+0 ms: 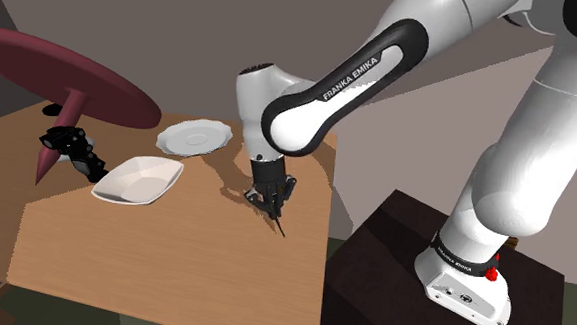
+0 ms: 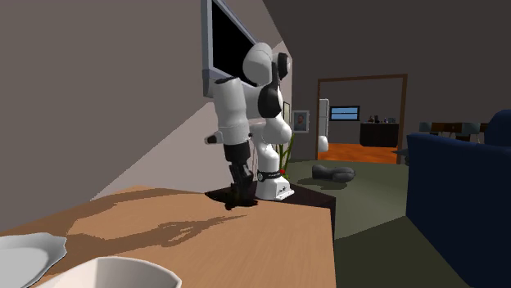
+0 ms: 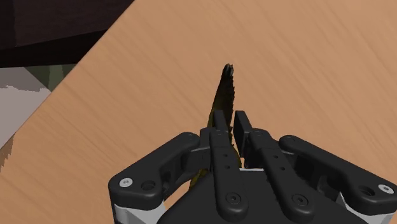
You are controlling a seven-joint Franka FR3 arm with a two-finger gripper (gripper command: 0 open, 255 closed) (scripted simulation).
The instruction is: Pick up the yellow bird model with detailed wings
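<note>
We have the all-black gripper (image 3: 229, 118) clenched on the thin dark-yellow bird model (image 3: 225, 86) at the brown wood-grain surface (image 3: 305, 63); next, a straight lift.

Black jaws clasping dark yellowish bird model (image 3: 223, 95), wooden tabletop (image 3: 159, 76) beneath

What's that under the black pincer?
A thin, dark yellowish bird model, clasped in the black pincer, brown wooden table beneath. Its remaining body is hidden by the fingers.
</note>
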